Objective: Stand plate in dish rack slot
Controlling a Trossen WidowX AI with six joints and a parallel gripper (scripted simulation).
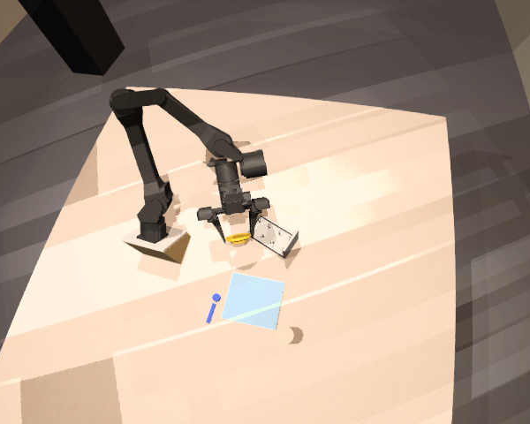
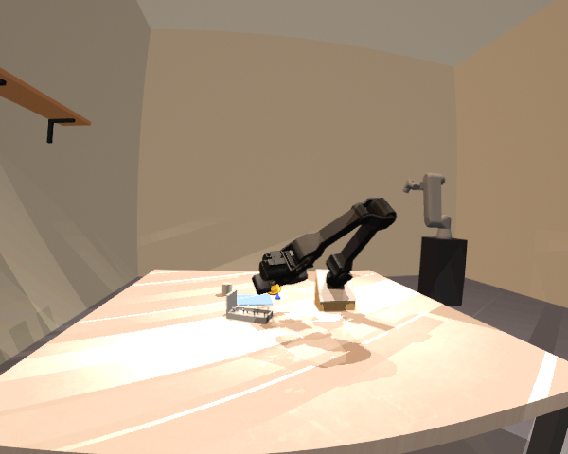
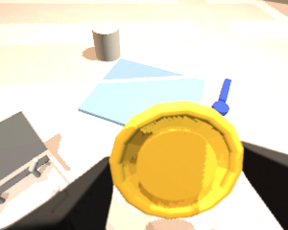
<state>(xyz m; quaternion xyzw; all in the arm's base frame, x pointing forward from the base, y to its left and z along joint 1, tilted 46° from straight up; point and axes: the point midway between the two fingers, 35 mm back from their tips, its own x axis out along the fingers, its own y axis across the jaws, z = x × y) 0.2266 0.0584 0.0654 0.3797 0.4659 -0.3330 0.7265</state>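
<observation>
My gripper [image 1: 238, 238] [image 3: 173, 155] is shut on the yellow plate [image 1: 238, 238] [image 2: 275, 288] [image 3: 175, 165], with a finger at either side of its rim. The plate is held above the table and looks tilted steeply, seen nearly edge-on in the top view. The dish rack [image 1: 273, 235] [image 2: 249, 315] stands on the table, beside the right-hand finger in the top view, with short pegs inside and a tall wall at one end. In the wrist view its grey end wall [image 3: 14, 144] shows at the lower left, cut off by the picture's left edge.
A light blue mat [image 1: 253, 301] [image 2: 254, 300] [image 3: 154, 96] lies beyond the plate. A blue spoon-like object [image 1: 211, 310] [image 3: 224, 93] lies beside it. A round can [image 1: 285, 335] [image 2: 226, 288] [image 3: 107, 44] stands near the mat's corner. The arm's base block [image 1: 174, 246] [image 2: 335, 299] is on the table.
</observation>
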